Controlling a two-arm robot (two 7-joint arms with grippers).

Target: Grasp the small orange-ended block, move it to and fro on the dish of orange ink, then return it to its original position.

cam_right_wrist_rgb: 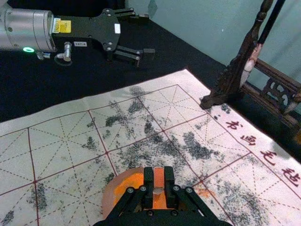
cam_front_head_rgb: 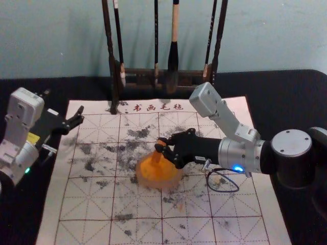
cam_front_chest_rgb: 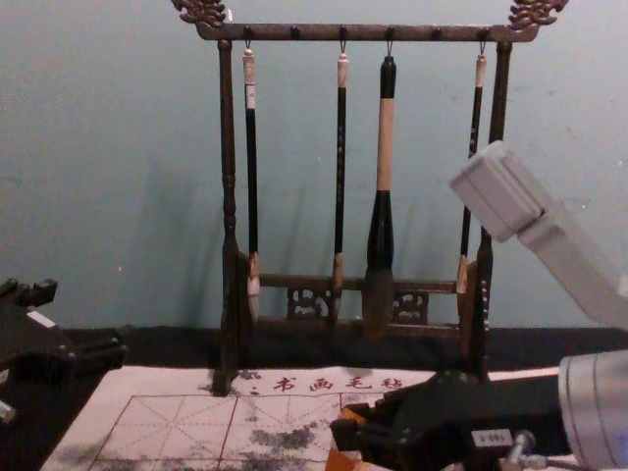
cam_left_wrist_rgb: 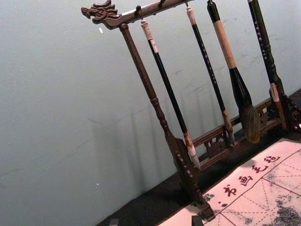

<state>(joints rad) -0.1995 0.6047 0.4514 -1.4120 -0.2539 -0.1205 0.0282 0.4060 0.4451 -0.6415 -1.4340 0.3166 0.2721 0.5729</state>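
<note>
Mat, wall behind, bears dish where right gripper's jaws clamp block; left gripper gapes alongside.

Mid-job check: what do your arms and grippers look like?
The left arm is silver-grey, with a green light; the left gripper is black, with yellow and white labels. The right arm is silver-grey, with a blue light and looped cable; the right gripper is black.

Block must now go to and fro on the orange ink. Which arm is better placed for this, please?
The right, I judge: the right tool grips the block at the ink dish. The left tool is open and empty, by the left edge of the mat.
</note>
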